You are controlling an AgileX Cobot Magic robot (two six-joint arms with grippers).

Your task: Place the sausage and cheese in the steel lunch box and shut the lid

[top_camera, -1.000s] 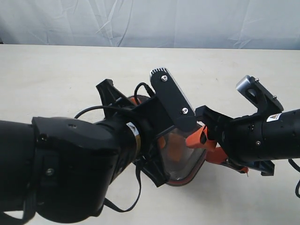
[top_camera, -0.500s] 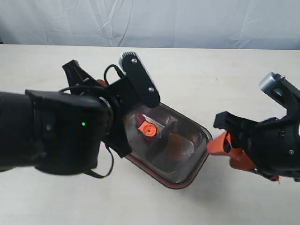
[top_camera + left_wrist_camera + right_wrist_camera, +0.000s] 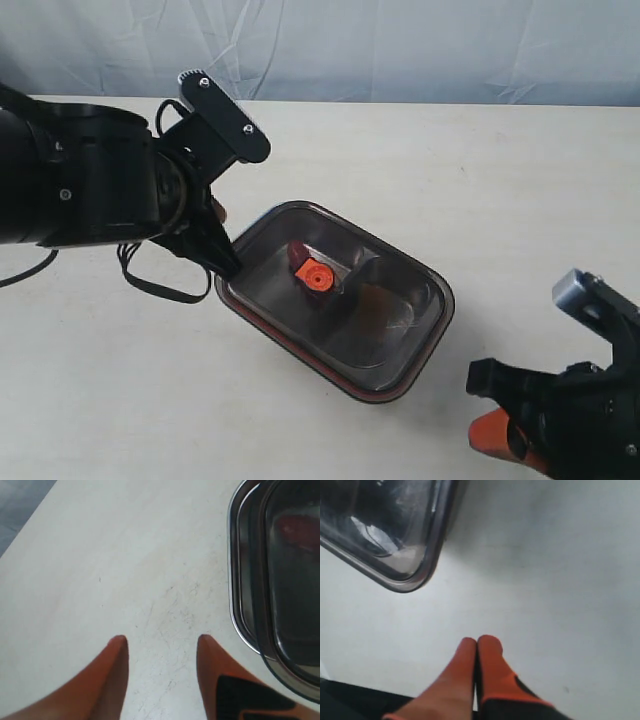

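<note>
A: Is the lid (image 3: 340, 300) seated?
B: It covers the steel lunch box (image 3: 233, 555) mid-table; seal unproven. The left gripper (image 3: 161, 639) gapes empty at its left, the right gripper (image 3: 477, 641) is pinched shut, empty, near right. A stray nudge could skew it.

Lab setup: pale table (image 3: 500, 180), draped white backdrop (image 3: 400, 50).

Lid (image 3: 340, 305) covers lunch box (image 3: 234, 580) (sausage (image 3: 299, 251), cheese (image 3: 376, 306) inside).

The left gripper (image 3: 161, 647) holds its two orange fingers apart over the table (image 3: 100, 555), just beside the steel lunch box (image 3: 234, 605). The dark lid (image 3: 295, 580) sits on the box.
</note>
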